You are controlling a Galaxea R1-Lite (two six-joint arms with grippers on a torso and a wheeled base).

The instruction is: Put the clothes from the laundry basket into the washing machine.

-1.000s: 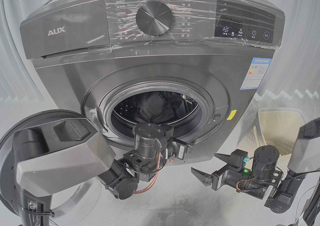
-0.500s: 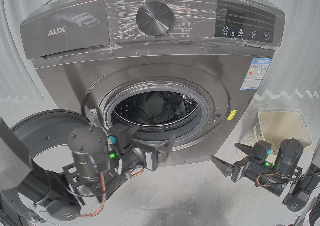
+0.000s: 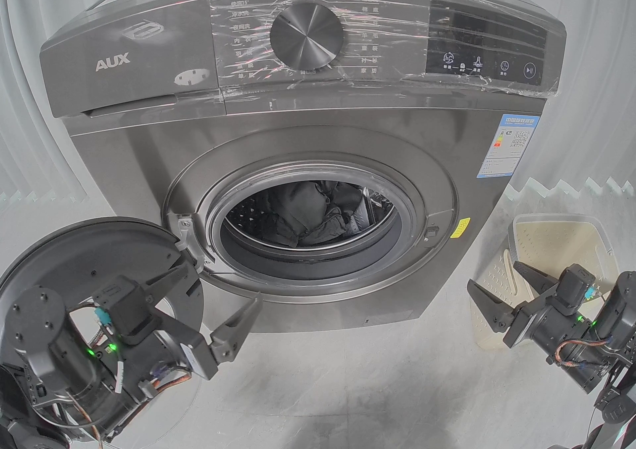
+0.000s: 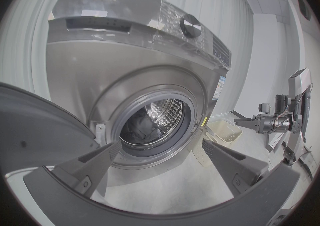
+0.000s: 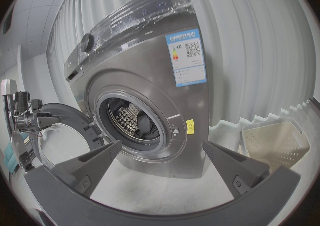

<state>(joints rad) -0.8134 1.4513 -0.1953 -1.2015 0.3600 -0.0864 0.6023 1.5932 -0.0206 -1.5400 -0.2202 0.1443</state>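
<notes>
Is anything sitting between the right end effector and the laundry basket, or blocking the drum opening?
Nothing visible does. The open right end effector hangs in front of the beige perforated plastic laundry basket, and the grey round door is swung wide, left of the drum opening.

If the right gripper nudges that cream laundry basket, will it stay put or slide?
Probably slides: the laundry basket looks like thin perforated plastic with nothing visible inside, so likely light, and the floor looks smooth. Its tall walls might flex or tip if pushed near the rim.
</notes>
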